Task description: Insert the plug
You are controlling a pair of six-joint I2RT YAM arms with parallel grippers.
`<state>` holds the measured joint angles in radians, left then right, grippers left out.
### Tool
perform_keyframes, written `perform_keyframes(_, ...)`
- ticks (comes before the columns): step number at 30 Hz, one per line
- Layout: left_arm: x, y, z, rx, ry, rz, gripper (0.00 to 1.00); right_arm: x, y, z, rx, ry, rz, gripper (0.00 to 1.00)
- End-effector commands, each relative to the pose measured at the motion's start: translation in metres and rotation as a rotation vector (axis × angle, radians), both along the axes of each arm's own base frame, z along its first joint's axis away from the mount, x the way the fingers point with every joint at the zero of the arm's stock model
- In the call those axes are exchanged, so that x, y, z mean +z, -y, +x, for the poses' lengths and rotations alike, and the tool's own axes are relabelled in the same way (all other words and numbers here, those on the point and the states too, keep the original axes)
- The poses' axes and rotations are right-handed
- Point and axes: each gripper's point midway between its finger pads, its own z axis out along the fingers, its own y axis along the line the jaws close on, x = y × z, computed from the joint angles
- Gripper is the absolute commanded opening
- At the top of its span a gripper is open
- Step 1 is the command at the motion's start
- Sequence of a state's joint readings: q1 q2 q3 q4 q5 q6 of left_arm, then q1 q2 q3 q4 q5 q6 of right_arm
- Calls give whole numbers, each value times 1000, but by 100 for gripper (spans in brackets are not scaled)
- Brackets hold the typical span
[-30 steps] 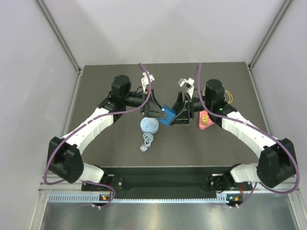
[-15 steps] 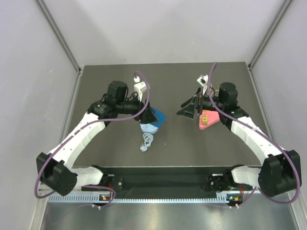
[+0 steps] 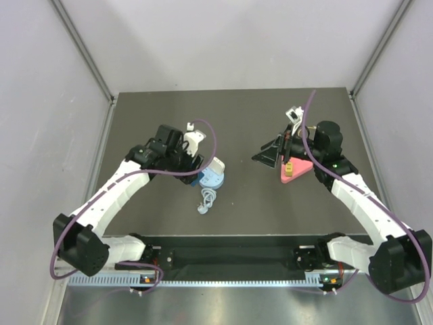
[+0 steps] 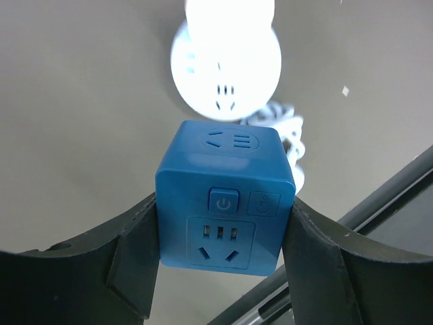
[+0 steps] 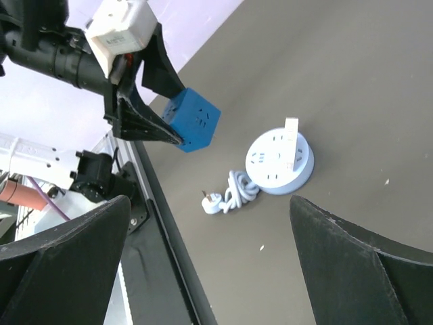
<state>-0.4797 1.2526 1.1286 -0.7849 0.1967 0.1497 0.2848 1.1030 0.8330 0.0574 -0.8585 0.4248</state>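
Resting on dark grey tabletop (image 3: 243,115): round socket (image 3: 215,180) | walls (image 3: 40,101): pale

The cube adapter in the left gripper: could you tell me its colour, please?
The cube adapter is blue; the left wrist view shows it best.

The left gripper (image 5: 177,122) pinches a blue socket cube (image 5: 195,127) above the dark table (image 5: 331,74), near a round white power strip (image 5: 274,168) whose coiled cord (image 5: 237,189) lies beside it.
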Motion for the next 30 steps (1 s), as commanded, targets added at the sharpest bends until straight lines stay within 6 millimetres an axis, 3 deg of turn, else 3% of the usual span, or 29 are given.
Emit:
perform_keyframes(1,-10,-1,-4,-62,20,16,0,3,6,-4,-26,21,9,100)
perform_keyframes(16,-51,26,20,-114,-8,69,0,-9,4,-4,-12,2,15,100)
perform_keyframes(22,-51,38,27,-143,8,82,0,-11,3,-2,-7,3,10,100)
perform_keyframes(30,-32,42,39,-144,20,106,0,-11,1,1,-1,-5,9,100)
